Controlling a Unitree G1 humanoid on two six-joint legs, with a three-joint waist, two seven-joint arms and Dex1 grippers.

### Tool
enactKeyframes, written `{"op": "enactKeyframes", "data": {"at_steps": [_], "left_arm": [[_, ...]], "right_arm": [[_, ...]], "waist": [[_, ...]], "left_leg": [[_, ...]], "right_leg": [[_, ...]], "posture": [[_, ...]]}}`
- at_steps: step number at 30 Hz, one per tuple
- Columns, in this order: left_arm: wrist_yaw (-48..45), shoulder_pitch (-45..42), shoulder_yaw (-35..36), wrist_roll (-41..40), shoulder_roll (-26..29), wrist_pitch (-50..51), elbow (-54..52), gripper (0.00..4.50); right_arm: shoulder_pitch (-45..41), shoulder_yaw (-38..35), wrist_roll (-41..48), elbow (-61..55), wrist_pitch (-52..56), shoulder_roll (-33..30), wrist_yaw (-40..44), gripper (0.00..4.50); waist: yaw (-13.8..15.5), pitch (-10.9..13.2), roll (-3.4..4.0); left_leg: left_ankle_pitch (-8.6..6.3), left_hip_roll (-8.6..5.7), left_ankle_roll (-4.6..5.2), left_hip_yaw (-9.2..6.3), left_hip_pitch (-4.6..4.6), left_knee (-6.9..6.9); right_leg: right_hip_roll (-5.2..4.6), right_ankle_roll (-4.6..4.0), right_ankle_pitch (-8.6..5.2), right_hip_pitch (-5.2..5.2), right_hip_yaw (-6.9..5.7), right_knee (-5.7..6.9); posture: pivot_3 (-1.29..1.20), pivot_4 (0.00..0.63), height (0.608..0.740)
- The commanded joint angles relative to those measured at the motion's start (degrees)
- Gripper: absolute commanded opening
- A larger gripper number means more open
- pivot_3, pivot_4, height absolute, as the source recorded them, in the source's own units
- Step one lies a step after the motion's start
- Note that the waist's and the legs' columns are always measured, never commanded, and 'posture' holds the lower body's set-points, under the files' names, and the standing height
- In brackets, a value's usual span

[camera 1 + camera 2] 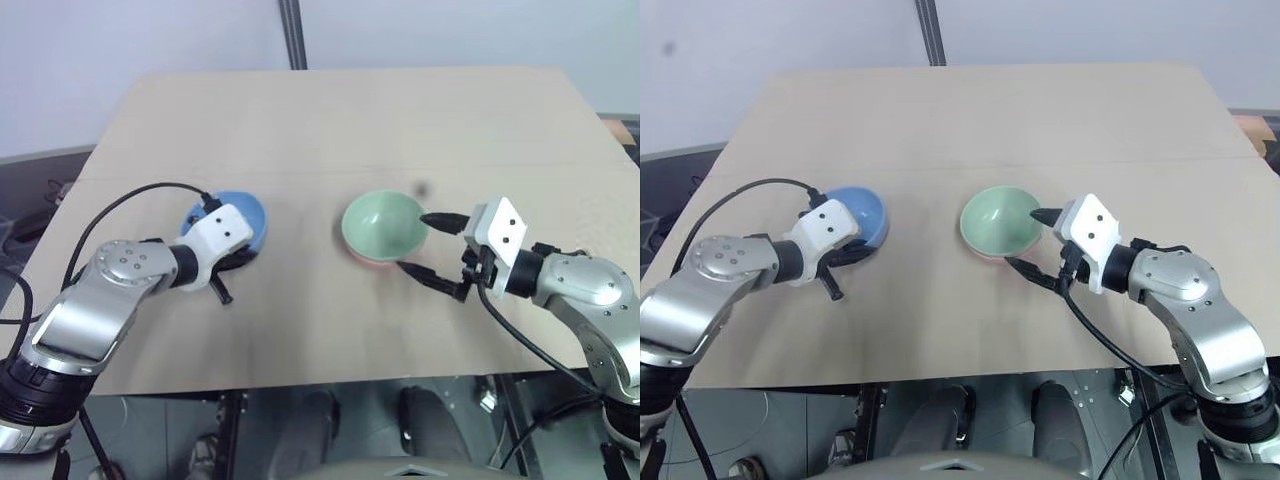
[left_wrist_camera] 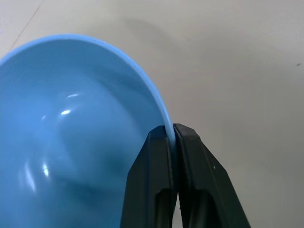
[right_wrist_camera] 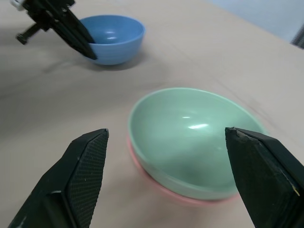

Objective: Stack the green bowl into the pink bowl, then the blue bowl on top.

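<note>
Mid-table (image 1: 330,110): green bowl (image 1: 385,223) already nested in pink bowl (image 3: 156,187), right gripper (image 1: 432,250) spread wide beside them. Toward the left edge, blue bowl (image 1: 240,215) pinched at its rim by left gripper (image 2: 172,142), yet to be stacked.

Three bowls: one blue bowl (image 1: 238,215), one green bowl (image 1: 385,224), one pink bowl (image 3: 156,183). Two tools: left tool (image 2: 174,137), right tool (image 3: 166,142).

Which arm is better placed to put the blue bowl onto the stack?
Left. The left gripper is shut on the blue bowl rim, while the right gripper is open beside the green bowl, already nested in the pink bowl.
</note>
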Motion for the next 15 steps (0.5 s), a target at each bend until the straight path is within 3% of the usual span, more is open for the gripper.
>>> {"op": "enactKeyframes", "data": {"at_steps": [1, 7, 10, 15], "left_arm": [[-2.6, -3.8, 0.8, -0.5, -0.2, -1.6, 0.1, 0.04], [-13.3, -15.5, 0.8, -4.2, -5.7, -17.1, 5.2, 0.04], [-20.5, -20.0, -2.0, -3.4, -7.1, -24.5, 8.7, 0.04], [-34.6, -31.4, -8.9, -3.5, -13.9, -32.2, 20.5, 0.04]], "right_arm": [[2.6, -3.6, 0.3, -2.8, -2.0, -0.4, -2.3, 4.11], [11.8, -10.8, 2.5, -4.3, -4.8, 0.4, -3.7, 4.11], [17.1, -13.5, 1.5, -5.4, -7.5, -0.3, -4.0, 4.11], [23.6, -16.2, 0.7, -7.7, -9.6, 0.4, -6.5, 4.11]], "waist": [[0.0, 0.0, -0.01], [0.7, 0.0, -0.11], [0.5, 0.0, -0.11], [0.1, 0.0, -0.13]], "left_leg": [[0.0, 0.0, 0.0, 0.0, 0.0, 0.0], [0.0, -0.02, -0.01, -0.08, -0.08, 0.13], [0.0, -0.03, -0.02, 0.0, -0.06, 0.12], [-0.01, -0.02, -0.01, 0.05, 0.02, 0.18]], "right_leg": [[0.0, 0.0, 0.0, 0.0, -0.01, -0.01], [-0.02, 0.0, 0.01, 0.06, -0.13, -0.02], [-0.05, 0.0, 0.01, 0.08, -0.07, -0.04], [0.0, 0.01, 0.01, 0.16, -0.04, 0.0]], "posture": [[0.0, 0.15, 0.74], [0.0, 0.15, 0.74], [0.0, 0.15, 0.74], [0.0, 0.15, 0.74]]}}
